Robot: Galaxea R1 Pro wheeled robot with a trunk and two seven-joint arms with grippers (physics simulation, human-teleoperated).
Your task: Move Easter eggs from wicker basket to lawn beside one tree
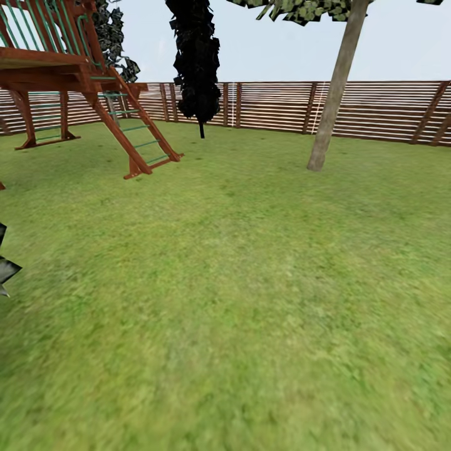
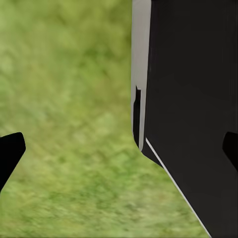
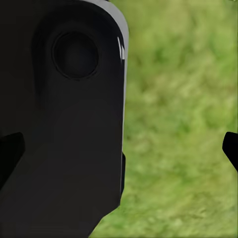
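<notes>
One tree (image 1: 331, 100) with a pale grey-beige bare trunk is seen in the head view, standing on the lawn (image 1: 250, 300) toward the far right, its trunk leaning slightly and its dark green mottled crown cut off by the top edge. Mottled green grass is spread across most of the head view, from the near foreground back to the tree's foot.

Behind the tree, a wooden slat fence (image 1: 376, 109) is run along the back of the garden. A narrow black cypress-like tree (image 1: 197, 56) is set in front of the fence, well apart from the pale trunk. A red-brown wooden play structure (image 1: 69, 69) with a green-runged ladder is placed at the far left.

In the left wrist view, the left gripper (image 2: 119, 148) is shown spread wide, its dark fingertips (image 2: 11, 148) at opposite edges, with grass and a black robot body part (image 2: 193, 109) between them. In the right wrist view, the right gripper (image 3: 119, 148) is likewise held apart, nothing pinched, over grass and a rounded black robot housing (image 3: 64, 124).
</notes>
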